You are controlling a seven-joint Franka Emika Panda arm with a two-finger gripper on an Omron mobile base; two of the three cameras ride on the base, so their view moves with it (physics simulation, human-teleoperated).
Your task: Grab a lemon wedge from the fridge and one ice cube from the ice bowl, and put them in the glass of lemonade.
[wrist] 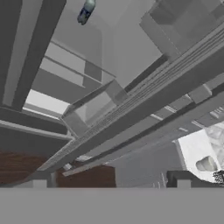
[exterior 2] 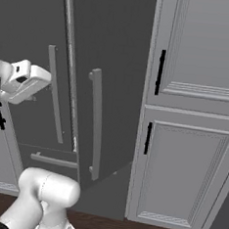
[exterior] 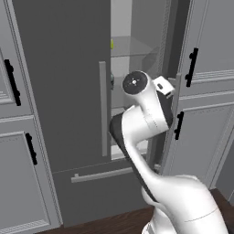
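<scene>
Left base view has the fridge [exterior: 64,91] taking up the middle of the frame, its left door shut and a narrow gap open beside that door's long bar handle [exterior: 103,109]. Through the gap, near the top centre, a clear shelf [exterior: 132,45] shows, and a tiny bright yellow speck, the lemon wedge [exterior: 112,44], sits at the shelf's left edge, just beside the door. The white arm [exterior: 146,123] rises from the lower right and bends in front of the gap. Grey cabinets [exterior: 18,137] with black handles stand at the left and right edges.

Right base view shows the fridge's two dark doors in the upper left and centre, with the right door [exterior 2: 109,86] swung out toward the camera; the robot's hand sits at the left edge, mid height.

Hand view looks along the tilted fridge interior: pale shelves and a clear drawer [wrist: 94,107] in the centre, and a small dark bottle [wrist: 85,11] at the top left. The two fingertips [wrist: 39,183] rise at the bottom, far apart, so the gripper [wrist: 111,183] stands wide open with nothing between its fingers.
</scene>
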